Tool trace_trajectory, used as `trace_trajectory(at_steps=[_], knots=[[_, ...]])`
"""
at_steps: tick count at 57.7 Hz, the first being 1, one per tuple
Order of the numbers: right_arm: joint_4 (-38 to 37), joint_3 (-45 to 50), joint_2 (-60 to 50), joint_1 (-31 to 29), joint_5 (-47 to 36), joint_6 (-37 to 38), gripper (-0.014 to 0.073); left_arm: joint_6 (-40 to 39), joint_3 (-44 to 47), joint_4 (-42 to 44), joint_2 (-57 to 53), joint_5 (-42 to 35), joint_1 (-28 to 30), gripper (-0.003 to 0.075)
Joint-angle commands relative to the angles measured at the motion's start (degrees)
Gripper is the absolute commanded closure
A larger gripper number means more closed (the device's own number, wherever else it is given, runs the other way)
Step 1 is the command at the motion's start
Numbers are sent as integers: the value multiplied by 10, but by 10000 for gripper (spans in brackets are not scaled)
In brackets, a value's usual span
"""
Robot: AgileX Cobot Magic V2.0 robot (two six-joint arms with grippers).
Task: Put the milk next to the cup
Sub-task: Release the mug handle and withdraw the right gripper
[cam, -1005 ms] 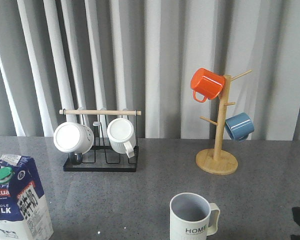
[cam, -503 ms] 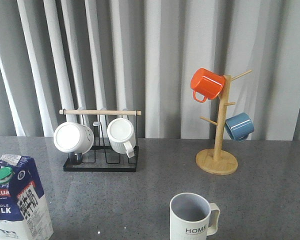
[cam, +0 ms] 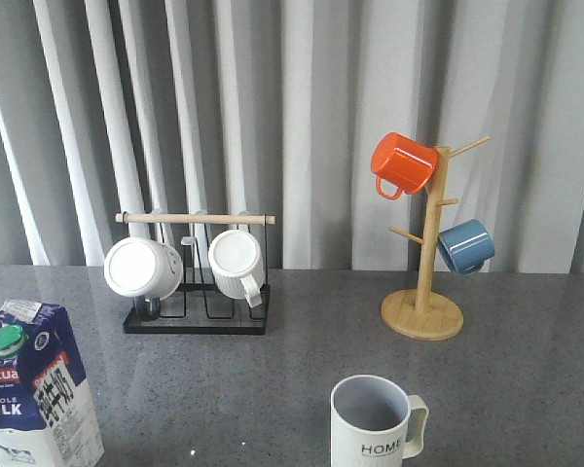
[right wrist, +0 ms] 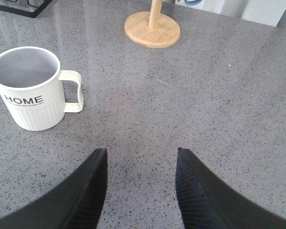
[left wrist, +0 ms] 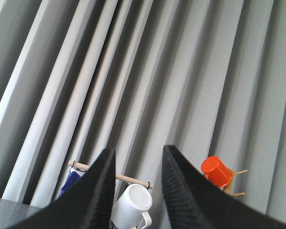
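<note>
Milk stands upright at tabletop front-left corner, well apart from cup, handle right. Both grippers open, empty.

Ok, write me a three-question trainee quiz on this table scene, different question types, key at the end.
1. True or false: the milk carton stands touching the HOME mug.
2. Which colour is the upper mug on the wooden mug tree? A) blue B) orange C) white
3. Fill in: the right gripper is open and holds ____.

Key:
1. False; they stand well apart, carton at the table's left edge.
2. B, the orange mug; the blue mug hangs lower.
3. Nothing.
</note>
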Motion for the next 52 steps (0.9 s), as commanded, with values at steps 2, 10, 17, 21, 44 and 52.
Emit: trace_trajectory(at_steps=[2, 10, 17, 21, 44, 52], knots=[[-7, -15, -19, -1, -46, -13, 266, -5, -21, -6, -5, -33, -2, 473], [-8, -15, -59, -1, -51, -13, 266, -5, -21, -6, -5, -33, -2, 473], [-7, -15, -101, -1, -36, -13, 266, -5, -21, -6, -5, -32, -2, 473], [-7, -15, -120, -1, -23, -14, 268, -5, -21, -6, -5, -32, -2, 473], [7, 147, -238, -1, -82, -12, 440, -6, -21, -6, -5, -32, -2, 477], [9, 180, -250, -1, -125, -10, 523, -19, -46, 0, -5, 35, -2, 475]])
